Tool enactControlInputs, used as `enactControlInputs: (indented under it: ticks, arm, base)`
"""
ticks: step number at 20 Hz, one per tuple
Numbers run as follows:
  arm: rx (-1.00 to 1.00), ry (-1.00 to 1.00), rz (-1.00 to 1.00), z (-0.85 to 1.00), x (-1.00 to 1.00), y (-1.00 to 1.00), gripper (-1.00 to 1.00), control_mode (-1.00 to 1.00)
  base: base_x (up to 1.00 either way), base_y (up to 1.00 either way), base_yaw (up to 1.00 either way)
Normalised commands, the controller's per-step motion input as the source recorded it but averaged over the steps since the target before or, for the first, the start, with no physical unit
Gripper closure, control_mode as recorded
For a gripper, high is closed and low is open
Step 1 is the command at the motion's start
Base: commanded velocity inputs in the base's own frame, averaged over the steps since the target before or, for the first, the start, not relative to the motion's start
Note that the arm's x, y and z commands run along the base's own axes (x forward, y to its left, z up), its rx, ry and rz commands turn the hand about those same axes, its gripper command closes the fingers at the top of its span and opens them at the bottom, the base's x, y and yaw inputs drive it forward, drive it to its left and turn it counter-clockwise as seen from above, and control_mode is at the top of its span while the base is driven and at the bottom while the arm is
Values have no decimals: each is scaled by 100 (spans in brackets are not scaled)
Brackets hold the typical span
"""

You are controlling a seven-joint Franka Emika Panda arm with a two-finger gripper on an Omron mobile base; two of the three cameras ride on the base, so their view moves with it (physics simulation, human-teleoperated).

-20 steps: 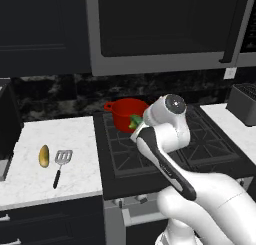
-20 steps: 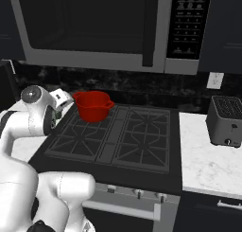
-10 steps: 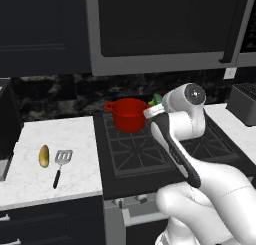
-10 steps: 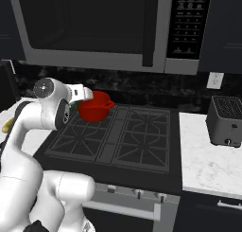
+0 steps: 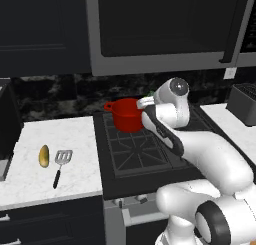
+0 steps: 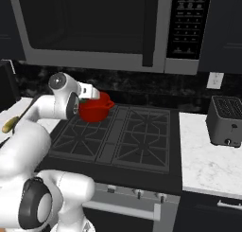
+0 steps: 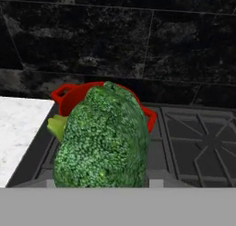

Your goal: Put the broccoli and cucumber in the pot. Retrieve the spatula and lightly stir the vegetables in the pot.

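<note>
Broccoli [image 7: 101,139] (bumpy, dark-green), apparently gripped

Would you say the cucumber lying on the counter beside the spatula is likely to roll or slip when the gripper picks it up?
Probably somewhat. The cucumber is a smooth oblong with rounded ends, so a nudge across its length could roll it. Its skin looks sleek, so the fingers may slip unless they close across its narrow width. It looks stiff, unlikely to bend.
</note>
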Motion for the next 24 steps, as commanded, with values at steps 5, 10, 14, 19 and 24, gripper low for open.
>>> enactControlInputs:
  ticks: [5, 10, 14, 19, 24]
  arm:
    - [3, 0, -5, -27, 63, 1, 100, -100]
    - [0, 0, -2, -21, 53, 9, 100, -100]
    - [0, 1, 0, -37, 41, 17, 100, -100]
    - [0, 2, 0, -36, 42, 17, 100, -100]
    - [2, 2, 0, -2, 40, 2, 100, -100]
  base:
    - [0, 0, 0]
    - [0, 0, 0]
    - [0, 0, 0]
    - [0, 0, 0]
    - [0, 0, 0]
